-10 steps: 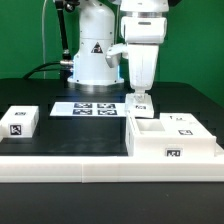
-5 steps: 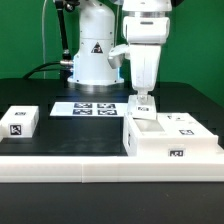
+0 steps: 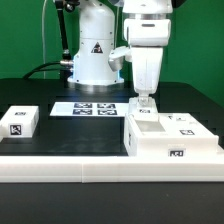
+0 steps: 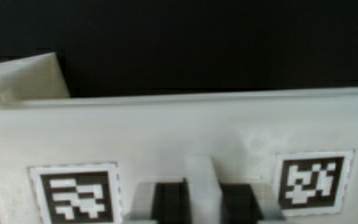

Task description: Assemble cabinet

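The cabinet [image 3: 170, 138] is the big white box with tagged panels at the exterior view's right, against the white front rail. My gripper [image 3: 147, 101] stands straight down over its far left corner. In the wrist view the gripper [image 4: 201, 203] shows two dark fingers [image 4: 165, 205] close together with a thin white strip between them, apparently a raised ridge in the middle of a white cabinet panel [image 4: 194, 130] that carries two tags. Whether the panel is lifted or resting I cannot tell.
A small white tagged block [image 3: 20, 122] lies at the exterior view's left. The marker board [image 3: 90, 108] lies flat in the middle, in front of the robot base [image 3: 95, 55]. A long white rail [image 3: 100, 168] runs along the front.
My gripper has moved a little toward the exterior view's right and slightly down, over the cabinet's far left corner. The small block and marker board have not moved.
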`<state>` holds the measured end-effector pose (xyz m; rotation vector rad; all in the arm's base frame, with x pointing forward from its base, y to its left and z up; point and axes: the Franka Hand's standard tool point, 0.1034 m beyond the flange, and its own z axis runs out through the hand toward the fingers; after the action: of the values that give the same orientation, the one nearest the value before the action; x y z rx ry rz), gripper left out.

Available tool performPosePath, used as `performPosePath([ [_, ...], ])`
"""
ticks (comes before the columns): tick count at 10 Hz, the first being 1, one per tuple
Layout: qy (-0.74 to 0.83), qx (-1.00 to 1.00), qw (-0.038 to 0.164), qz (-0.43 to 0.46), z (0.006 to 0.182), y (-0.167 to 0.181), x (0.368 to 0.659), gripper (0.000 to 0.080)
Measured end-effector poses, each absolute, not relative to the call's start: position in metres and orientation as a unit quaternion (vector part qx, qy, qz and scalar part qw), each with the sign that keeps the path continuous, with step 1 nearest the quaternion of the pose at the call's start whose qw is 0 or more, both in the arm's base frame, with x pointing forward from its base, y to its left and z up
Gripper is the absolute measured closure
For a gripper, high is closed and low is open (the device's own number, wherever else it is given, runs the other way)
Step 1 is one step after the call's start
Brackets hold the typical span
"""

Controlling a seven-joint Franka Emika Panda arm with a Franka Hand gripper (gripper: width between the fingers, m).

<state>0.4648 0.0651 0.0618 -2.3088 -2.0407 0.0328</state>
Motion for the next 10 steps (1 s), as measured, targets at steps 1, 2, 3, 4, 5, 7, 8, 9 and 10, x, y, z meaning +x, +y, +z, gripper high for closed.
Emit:
performPosePath([
  [1, -0.674, -0.738, 0.03, 0.01, 0.0616, 0.0632, 0.4651, 0.0731],
  [2, -0.691, -0.722, 0.029, 0.01, 0.0612, 0.0599, 0.4657, 0.0731],
  [3, -0.701, -0.713, 0.029, 0.01, 0.0609, 0.0563, 0.466, 0.0731],
  [4, -0.706, -0.707, 0.027, 0.01, 0.0606, 0.0558, 0.4662, 0.0731],
  [5, -0.714, -0.699, 0.021, 0.01, 0.0604, 0.057, 0.4663, 0.0731],
  [7, -0.714, -0.7, 0.021, 0.01, 0.0606, 0.056, 0.4667, 0.0731],
  [8, -0.714, -0.7, 0.021, 0.01, 0.0606, 0.056, 0.4667, 0.0731],
  [9, -0.714, -0.7, 0.021, 0.01, 0.0607, 0.0558, 0.4672, 0.0731],
  [10, -0.714, -0.7, 0.022, 0.01, 0.0605, 0.0544, 0.4745, 0.0731],
])
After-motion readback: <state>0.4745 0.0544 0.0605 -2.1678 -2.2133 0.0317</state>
